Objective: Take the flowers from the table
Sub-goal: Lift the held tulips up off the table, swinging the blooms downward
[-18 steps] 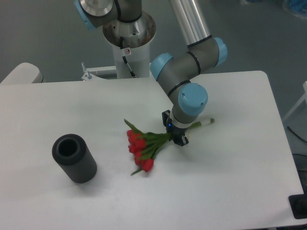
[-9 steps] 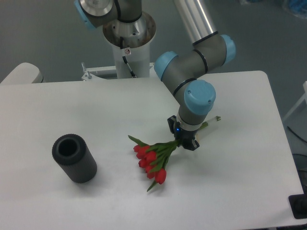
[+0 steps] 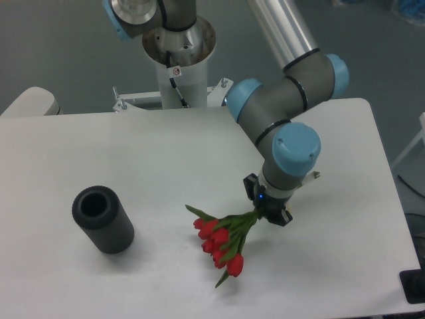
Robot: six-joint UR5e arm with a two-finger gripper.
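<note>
The flowers [image 3: 221,242], red tulip buds with green leaves and stems, hang in my gripper [image 3: 268,212], which is shut on their stems. The buds point down to the left and seem to be just above the white table [image 3: 99,153]. The pale stem ends [image 3: 313,176] stick out to the right behind the wrist. The arm reaches down from the upper middle, and its wrist hides the gripper's upper part.
A black cylinder [image 3: 103,220] stands on the table's left side, its open end facing up. The robot's base [image 3: 178,60] stands behind the table's far edge. A dark object [image 3: 415,287] sits at the lower right corner.
My gripper has moved right and toward the front with the flowers in it. The bunch has moved along, away from its earlier spot near the table's middle.
</note>
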